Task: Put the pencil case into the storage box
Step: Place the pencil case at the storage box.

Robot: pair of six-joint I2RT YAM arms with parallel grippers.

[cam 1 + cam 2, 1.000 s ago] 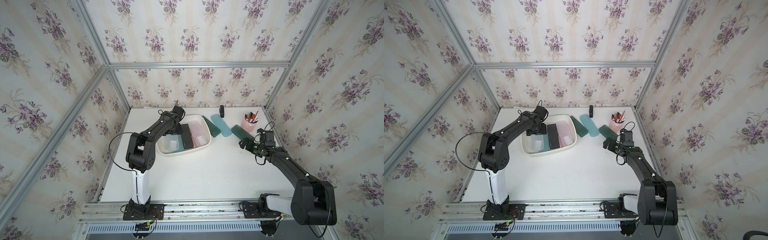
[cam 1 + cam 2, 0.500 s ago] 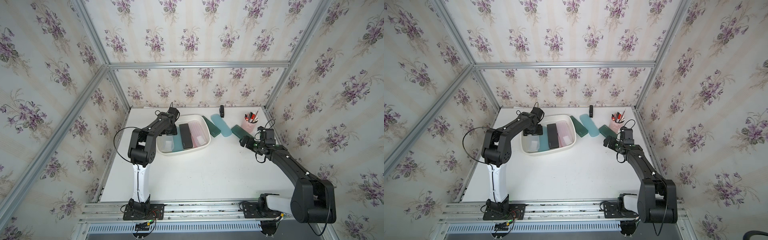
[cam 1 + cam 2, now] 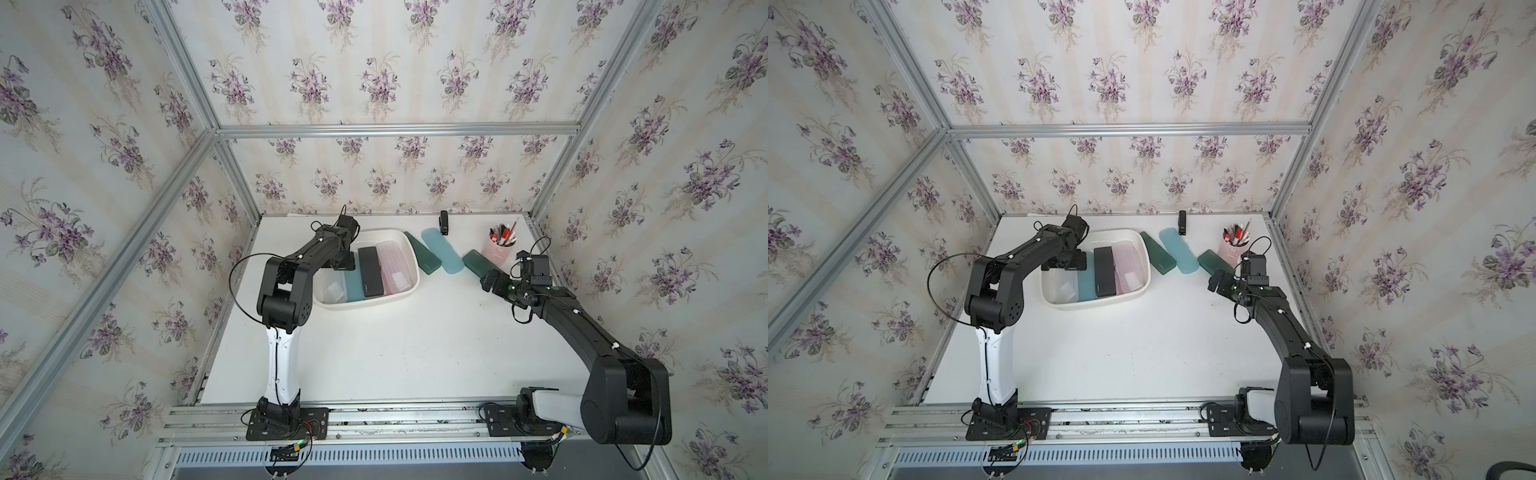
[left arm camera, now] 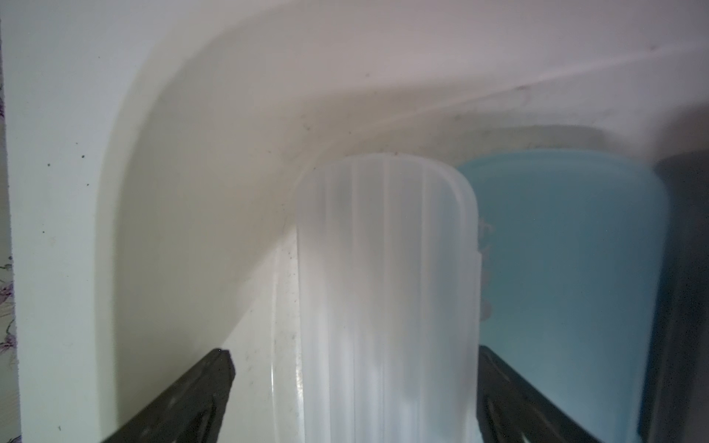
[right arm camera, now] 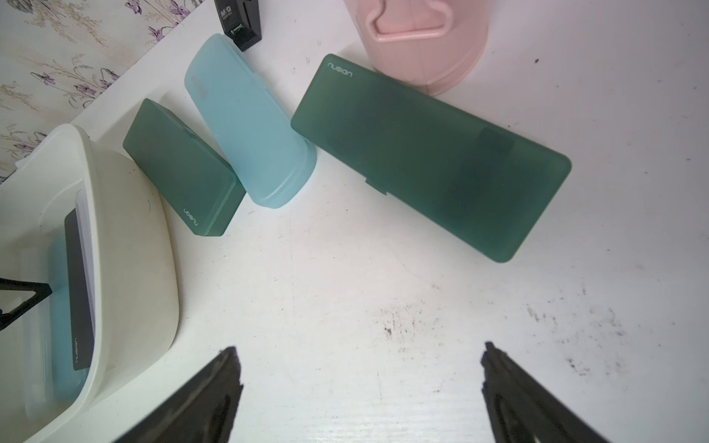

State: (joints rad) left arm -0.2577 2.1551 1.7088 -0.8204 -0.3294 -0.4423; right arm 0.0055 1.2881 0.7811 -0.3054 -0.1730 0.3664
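Left end effector [image 4: 353, 356] sat low inside the storage box [image 3: 365, 301], jaws spread astride the frosted white pencil case [image 4: 387, 287]. One finger stood clear of it and the other was right at its edge, so it was released, not gripped. That case lay flat on the box floor beside a light blue case [image 4: 568, 268]. A black case [image 3: 370, 276] and a pink case [image 3: 395, 270] were in the box too.

Right end effector [image 5: 358, 356] hung wide open and empty over bare table [image 5: 345, 276]. Key relation: the dark green pencil case [image 5: 429, 157] lay flat just ahead of it, against or just beside the pink pen cup [image 5: 422, 46]; I couldn't tell if they touched. Its long axis ran slantwise, closer to the line between the fingers than across it, so the wrist likely needed a turn to pinch the short width. The right arm was clearly nearer; the left was well apart, inside the box.

A second green case [image 5: 184, 168] and a blue case [image 5: 245, 122] lay between that case and the box.
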